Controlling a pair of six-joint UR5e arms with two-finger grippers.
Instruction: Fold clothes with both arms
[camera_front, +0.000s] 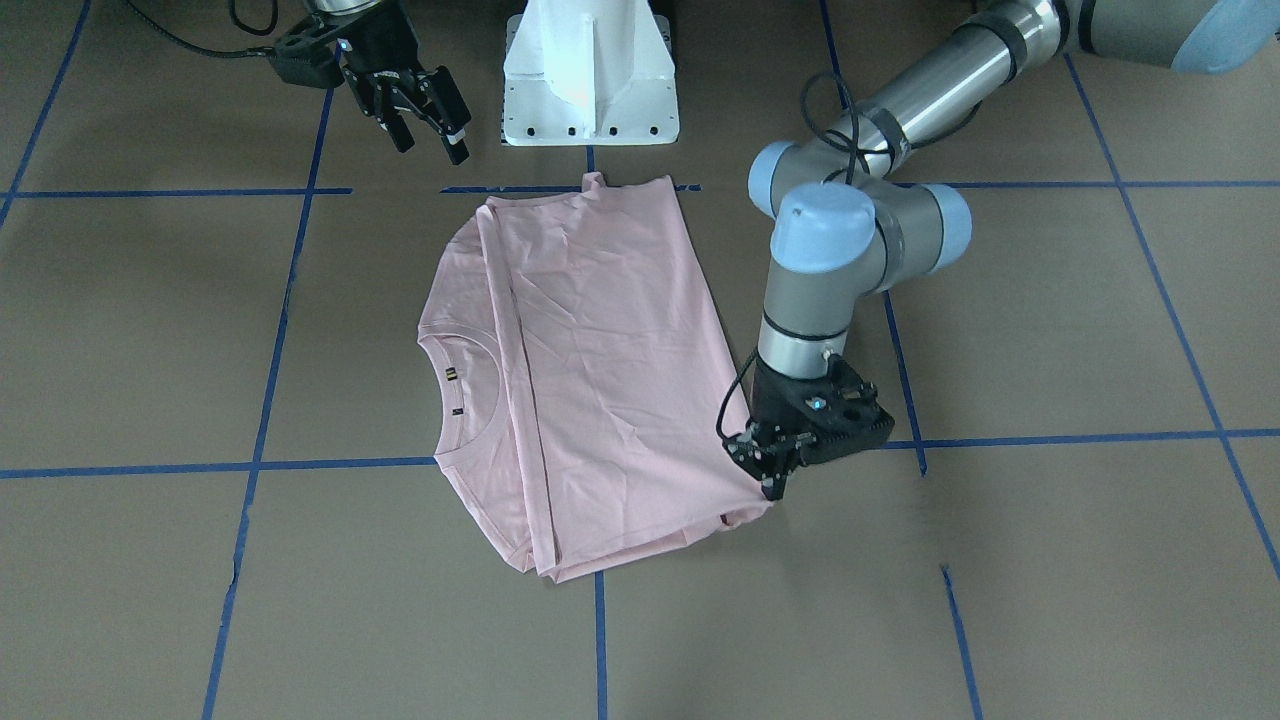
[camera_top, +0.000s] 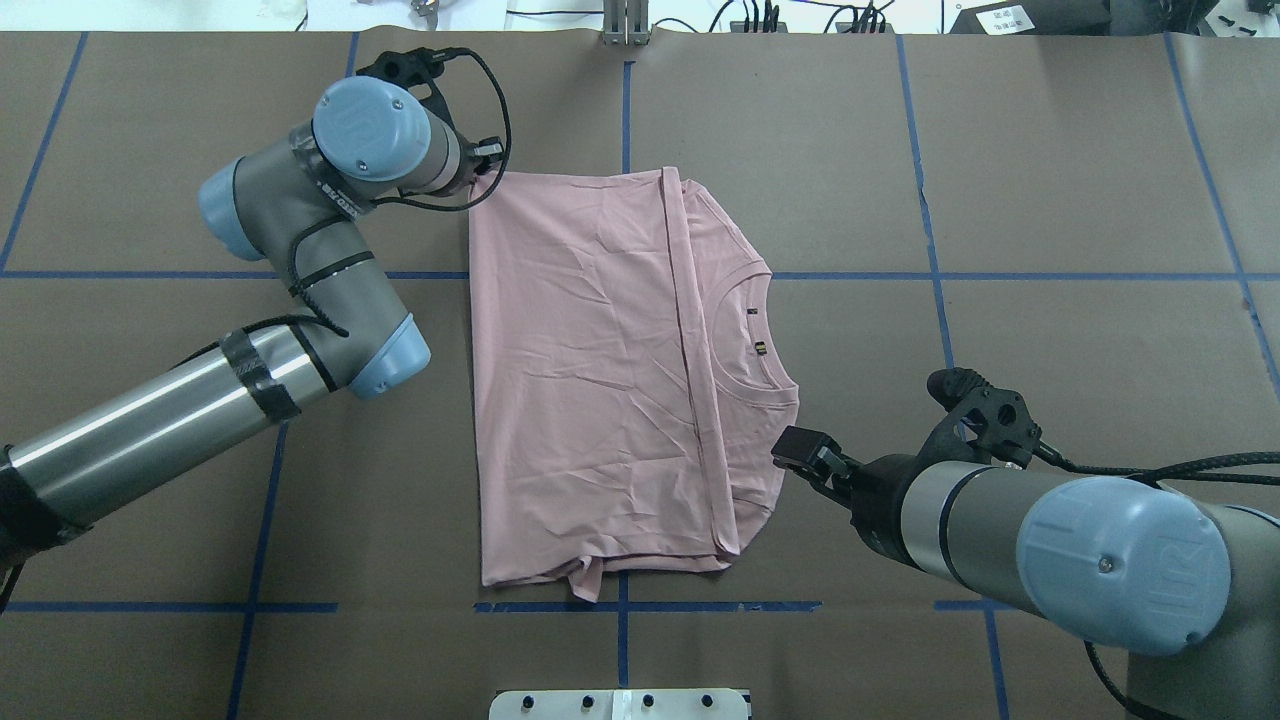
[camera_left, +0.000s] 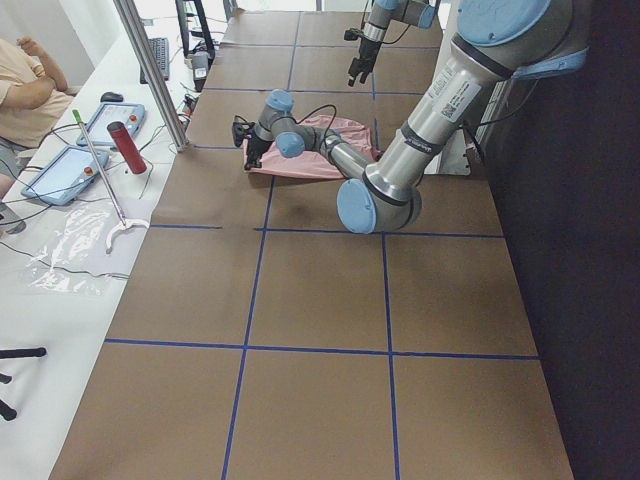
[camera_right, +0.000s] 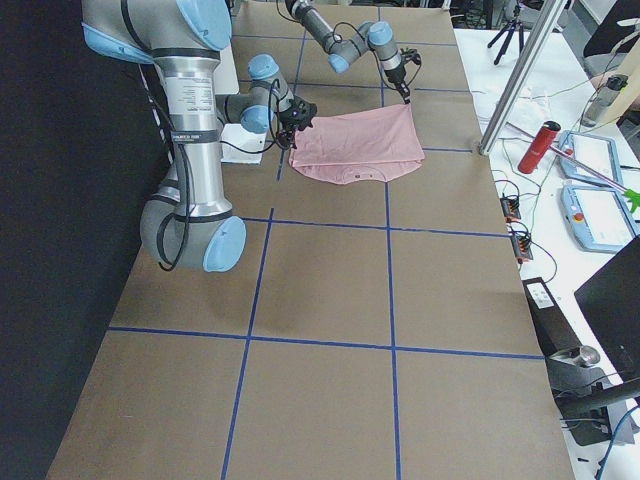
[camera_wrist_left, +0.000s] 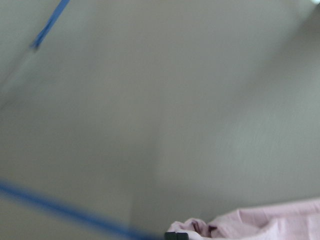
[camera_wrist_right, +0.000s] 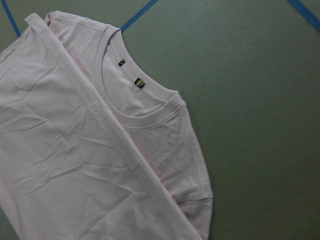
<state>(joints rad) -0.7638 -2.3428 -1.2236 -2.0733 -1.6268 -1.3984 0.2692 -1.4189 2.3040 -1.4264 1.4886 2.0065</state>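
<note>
Pink shirt (camera_front: 600, 350), one, folded; two neck tags (camera_wrist_right: 139, 83), unreadable. We log left gripper (camera_front: 775, 483) pinching its corner; right gripper (camera_front: 432, 146) spread, empty.

Creased matt cloth T-shirt (camera_top: 590, 350) on matt table (camera_top: 1050, 180)
</note>
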